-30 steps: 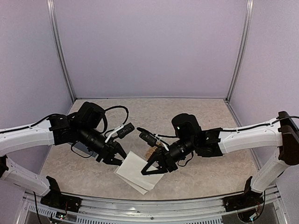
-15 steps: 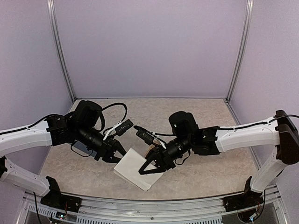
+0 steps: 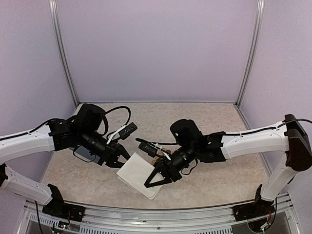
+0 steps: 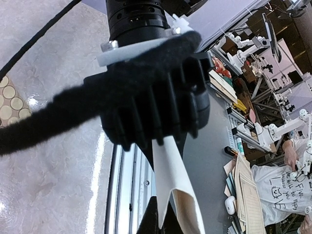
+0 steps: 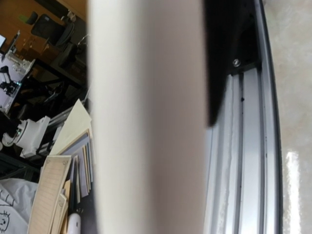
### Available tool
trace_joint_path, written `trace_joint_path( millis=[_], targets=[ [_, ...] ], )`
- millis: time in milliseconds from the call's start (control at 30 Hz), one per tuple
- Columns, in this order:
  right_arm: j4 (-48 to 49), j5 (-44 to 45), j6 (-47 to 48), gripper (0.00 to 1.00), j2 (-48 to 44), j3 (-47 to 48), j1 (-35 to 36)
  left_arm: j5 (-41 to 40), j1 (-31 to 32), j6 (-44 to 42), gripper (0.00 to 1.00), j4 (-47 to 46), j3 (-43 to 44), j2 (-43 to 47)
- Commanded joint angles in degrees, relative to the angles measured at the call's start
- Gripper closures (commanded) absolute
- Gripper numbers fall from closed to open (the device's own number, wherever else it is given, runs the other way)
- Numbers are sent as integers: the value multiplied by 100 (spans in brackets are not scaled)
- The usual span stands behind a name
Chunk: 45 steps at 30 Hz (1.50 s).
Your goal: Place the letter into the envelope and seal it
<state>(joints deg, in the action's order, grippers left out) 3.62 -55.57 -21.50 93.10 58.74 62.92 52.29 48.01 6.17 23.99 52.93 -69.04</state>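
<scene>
The letter (image 3: 136, 171) is folded, white side out, and hangs well above the table between the two arms. My left gripper (image 3: 121, 161) is shut on its upper left corner. In the left wrist view the fold (image 4: 171, 183) comes out from between the black fingers (image 4: 146, 131) and splays into a V. My right gripper (image 3: 152, 179) is part open at the letter's right edge. The sheet (image 5: 146, 122) fills the middle of the right wrist view and hides those fingers. A corner of the blue-grey envelope (image 3: 84, 156) shows on the table under the left arm.
A tan sheet of round stickers (image 4: 9, 100) lies on the table beside the right gripper. The table's metal front rail (image 3: 156, 214) runs just below the letter. Pale walls stand on three sides.
Both grippers and the letter have shifted a little to the left. The right gripper has slid lower along the letter's right edge, and the two splayed layers now lie closer together.
</scene>
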Motion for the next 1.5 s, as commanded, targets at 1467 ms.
trace_joint_path(
  millis=[1467],
  targets=[
    [811, 617, -340, 87, -158, 13, -33, 35, 156, -93, 100, -105, 119, -30]
  ],
)
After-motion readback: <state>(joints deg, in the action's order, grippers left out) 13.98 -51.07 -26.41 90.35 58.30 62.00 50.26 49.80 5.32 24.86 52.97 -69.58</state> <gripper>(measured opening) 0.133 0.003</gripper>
